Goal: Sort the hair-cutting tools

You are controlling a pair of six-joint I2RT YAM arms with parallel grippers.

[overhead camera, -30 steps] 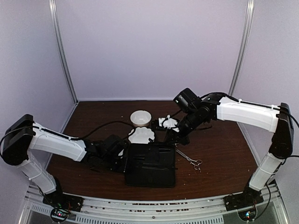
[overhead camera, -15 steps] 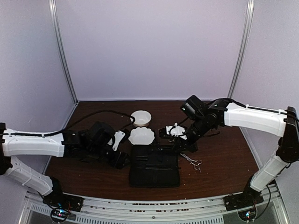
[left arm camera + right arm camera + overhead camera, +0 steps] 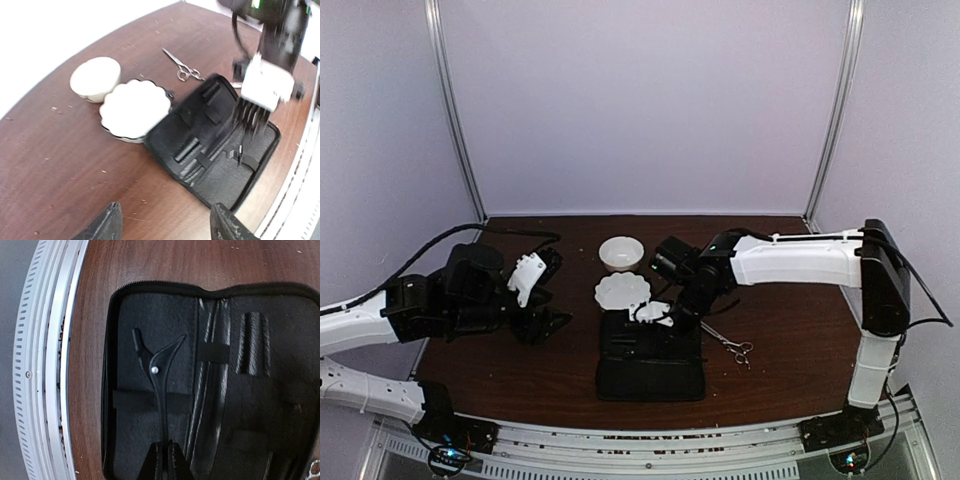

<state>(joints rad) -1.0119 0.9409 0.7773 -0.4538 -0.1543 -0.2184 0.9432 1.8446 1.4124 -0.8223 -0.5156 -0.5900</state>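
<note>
Right gripper (image 3: 165, 454): fingers pressed together on the tail end of a thin black tool (image 3: 159, 390).
- The tool runs straight out from the fingertips. Its long axis is in line with the gripper and its forked tip is at the far end, past a small silver rivet.
- It sits over the open case (image 3: 125, 440), above the plain panel on the side nearest the table's front rail.
- Its axis lies roughly parallel to the case's long slots and across its elastic bands (image 3: 214, 352). Judgement: seating it calls for a sideways shift, not a rotation.
- Cannot tell whether the tool touches the lining.

Left gripper (image 3: 548, 295): fingers wide apart, nothing between them. It is well left of the case, so the right arm is the nearer one.

Scissors (image 3: 730, 345): flat on the table (image 3: 500, 380), just right of the case. They lie diagonally, rings towards the near right and blades towards the case. They are nearest the right arm.

Scalloped dish (image 3: 622, 291) and bowl (image 3: 621, 252): behind the case, both apparently empty.
</note>
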